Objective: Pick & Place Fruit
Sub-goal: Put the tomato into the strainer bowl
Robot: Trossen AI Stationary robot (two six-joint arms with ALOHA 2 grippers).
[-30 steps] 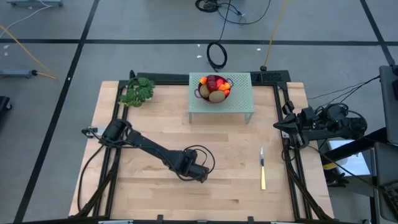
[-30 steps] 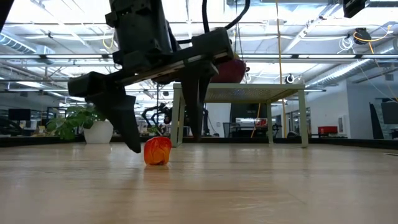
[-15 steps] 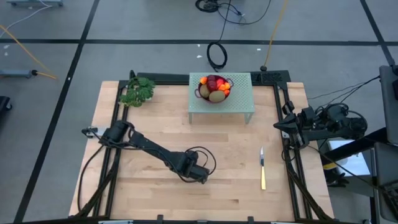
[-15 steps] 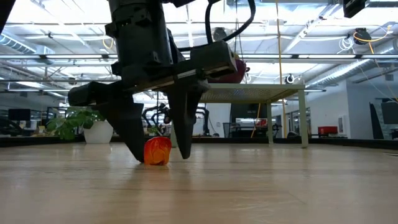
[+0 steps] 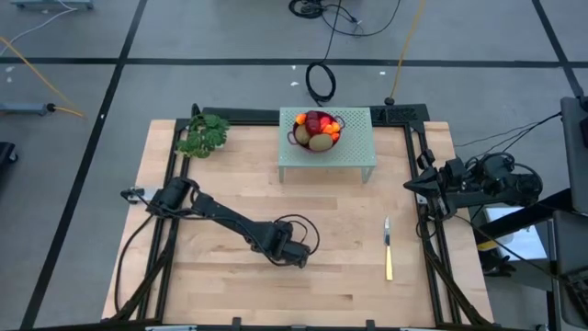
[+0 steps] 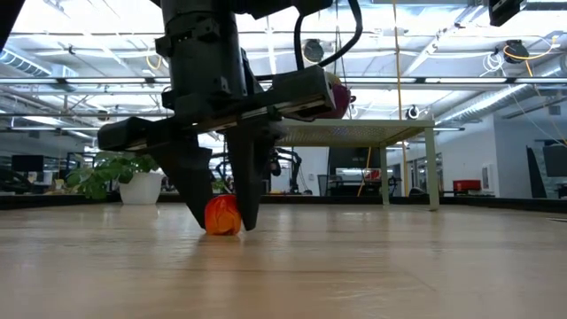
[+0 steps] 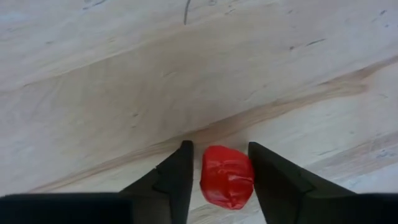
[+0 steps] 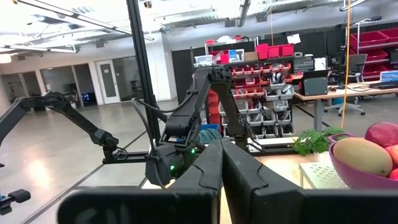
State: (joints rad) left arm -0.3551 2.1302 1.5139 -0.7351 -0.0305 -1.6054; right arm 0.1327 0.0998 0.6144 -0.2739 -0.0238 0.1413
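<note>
Fruit (image 7: 227,176) lies lengthwise between left end effector (image 7: 219,167) fingers; contact unclear; right's together.

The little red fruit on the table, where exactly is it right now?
The small red fruit lies on the wooden table, left of centre and toward the front edge, between the fingers of the left gripper, well left of the knife.

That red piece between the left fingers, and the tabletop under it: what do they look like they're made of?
The small red fruit piece looks like glossy moulded plastic: faceted, creased surface with bright highlights, though wax can't be ruled out. The pale wooden tabletop looks like smooth light wood, with visible grain lines and plank seams. The left gripper straddles the piece.
</note>
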